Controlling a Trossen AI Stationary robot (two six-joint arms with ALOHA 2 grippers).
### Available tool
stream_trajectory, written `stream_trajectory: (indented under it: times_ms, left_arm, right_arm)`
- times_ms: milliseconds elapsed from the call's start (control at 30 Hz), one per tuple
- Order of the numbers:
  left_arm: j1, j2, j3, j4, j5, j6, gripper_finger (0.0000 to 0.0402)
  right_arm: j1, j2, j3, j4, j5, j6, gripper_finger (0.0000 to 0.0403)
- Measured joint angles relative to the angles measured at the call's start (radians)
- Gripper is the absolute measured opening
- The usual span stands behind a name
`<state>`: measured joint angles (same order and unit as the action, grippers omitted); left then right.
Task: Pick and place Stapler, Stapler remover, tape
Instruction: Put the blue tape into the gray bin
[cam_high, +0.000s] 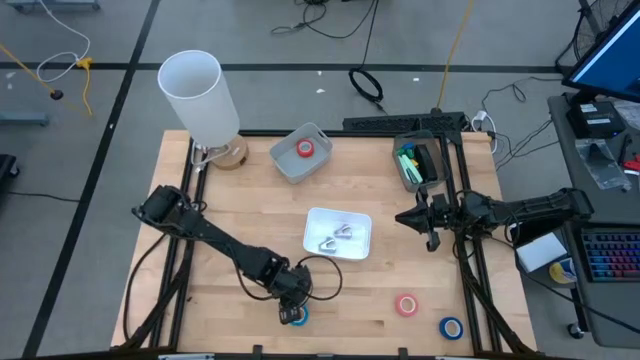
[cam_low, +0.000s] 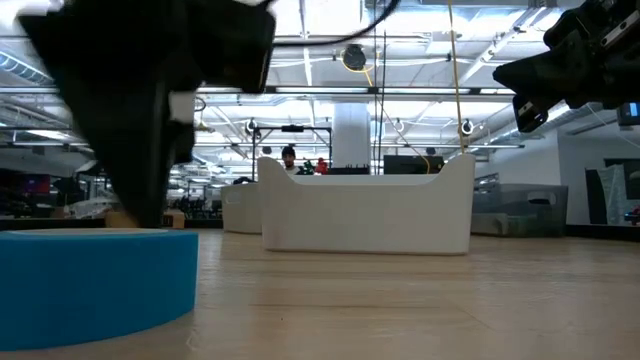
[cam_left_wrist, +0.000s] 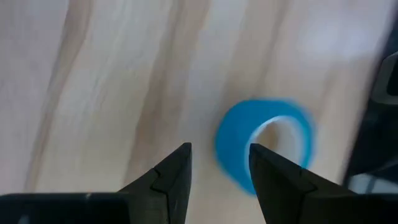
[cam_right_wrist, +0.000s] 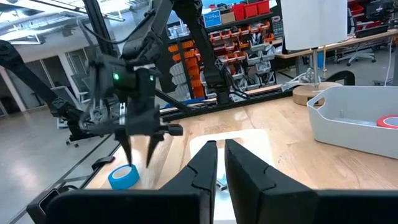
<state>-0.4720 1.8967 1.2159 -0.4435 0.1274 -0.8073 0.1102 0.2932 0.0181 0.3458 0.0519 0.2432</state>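
We see the left claw (cam_high: 293, 312) poised over a blue tape roll (cam_high: 294, 316) near the tabletop's (cam_high: 240, 200) front edge, its fingers (cam_left_wrist: 171, 177) partly spread and holding nothing; one finger seems to sit over the roll's rim, though the wrist view is blurred. In the right wrist view the fingertips hang just above the roll, not touching. Bare wood lies open to the left of that roll. A red roll (cam_high: 406, 304) and another blue roll (cam_high: 452, 327) lie apart toward the front right corner. A white tray (cam_high: 338, 234) sits mid-tabletop; a grey bin (cam_high: 300, 152) at the back holds a red roll (cam_high: 305, 149). The right claw (cam_high: 404, 217) waits closed and empty, raised by the right edge.
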Motion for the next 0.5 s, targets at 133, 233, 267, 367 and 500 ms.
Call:
stream_trajectory:
  times_ms: [133, 233, 267, 367, 500]
  left_arm:
    - [-0.004, -0.039, 0.026, 0.012, -0.051, -0.034, 0.0159]
    - [-0.020, -0.043, 0.033, 0.006, -0.070, -0.029, 0.0159]
    - [-0.027, -0.040, 0.033, 0.003, -0.072, -0.030, 0.0159]
    - [-0.041, -0.018, 0.034, -0.002, -0.065, -0.038, 0.0159]
    - [-0.045, 0.021, 0.033, 0.035, -0.029, -0.052, 0.0159]
  right_arm:
    - [0.000, 0.000, 0.000, 0.000, 0.000, -0.002, 0.0023]
    - [0.000, 0.000, 0.000, -0.001, 0.000, -0.008, 0.0023]
    - [0.000, 0.000, 0.000, -0.006, 0.000, -0.018, 0.0023]
    - [0.000, 0.000, 0.000, -0.016, 0.004, -0.028, 0.0023]
    - [0.000, 0.000, 0.000, -0.037, 0.004, -0.028, 0.0023]
